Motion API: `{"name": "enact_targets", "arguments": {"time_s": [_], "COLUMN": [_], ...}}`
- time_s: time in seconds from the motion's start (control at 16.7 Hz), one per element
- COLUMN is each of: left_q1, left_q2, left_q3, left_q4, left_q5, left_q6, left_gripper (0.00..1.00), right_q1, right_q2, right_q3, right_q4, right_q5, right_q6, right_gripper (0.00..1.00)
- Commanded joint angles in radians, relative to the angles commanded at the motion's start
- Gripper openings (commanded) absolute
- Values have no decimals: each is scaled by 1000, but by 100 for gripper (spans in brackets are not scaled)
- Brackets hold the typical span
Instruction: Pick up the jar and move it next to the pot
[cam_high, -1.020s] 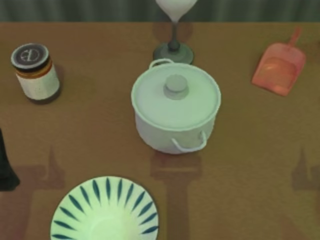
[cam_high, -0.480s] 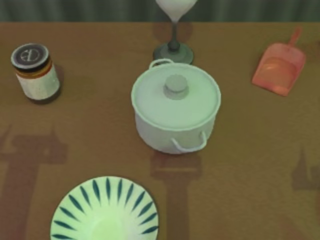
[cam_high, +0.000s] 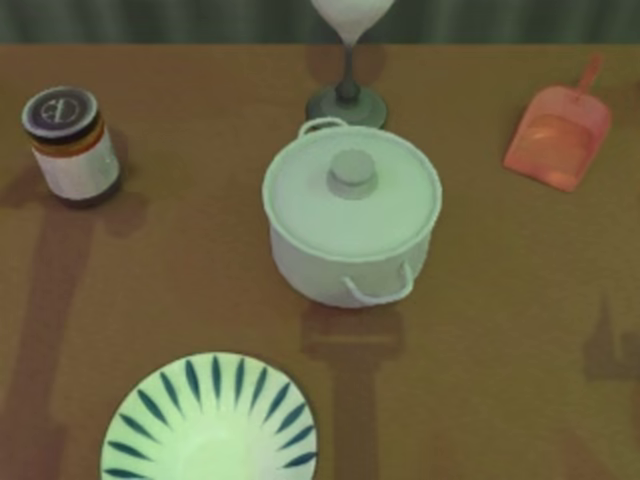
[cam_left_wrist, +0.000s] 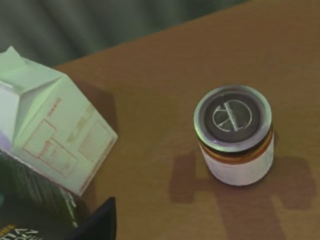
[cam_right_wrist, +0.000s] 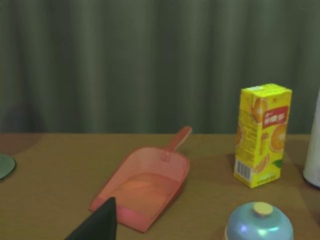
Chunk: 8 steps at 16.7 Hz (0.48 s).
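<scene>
Two task things are sitting well apart on the counter (cam_high: 200, 290): the jar (cam_high: 70, 143) is standing upright far to the left of the pot (cam_high: 350, 225), with bare wood between them. The pot is resting near the counter's middle with its lid on. Just behind the pot a dark-footed stand (cam_high: 347, 100) is rising toward a white shape at the top view's edge. Well to the right of the pot a pink scoop (cam_high: 558, 135) is lying flat, and in front of the pot, toward its left, a white plate with blue stripes (cam_high: 210, 420) is sitting.

Neither arm is appearing in the top view. The left wrist view is looking down on the jar's dark lid; a white carton (cam_left_wrist: 47, 130) is standing close to the jar, touching a dark package (cam_left_wrist: 30, 205). One dark tip of the left fingers (cam_left_wrist: 97, 222) is showing at that view's edge, so I cannot tell whether they are spread or clenched. The right wrist view is facing the scoop, a yellow juice box (cam_right_wrist: 262, 135) and a bluish bell (cam_right_wrist: 257, 222); only one tip of the right fingers (cam_right_wrist: 97, 222) is showing, and I cannot tell their state either.
</scene>
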Motion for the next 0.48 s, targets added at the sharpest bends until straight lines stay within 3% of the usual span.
{"name": "enact_targets", "arguments": {"time_s": [0.48], "left_q1": [-1], "left_q2": [789], "left_q3": [783], "left_q4": [-464], "left_q5": [28], "left_q6": [221], "left_gripper": [100], "right_q1": [0], "right_q2": [0], "right_q3": [0], "right_q4": [0], "right_q5": [0], "right_q6": [0], "right_gripper": [100]}}
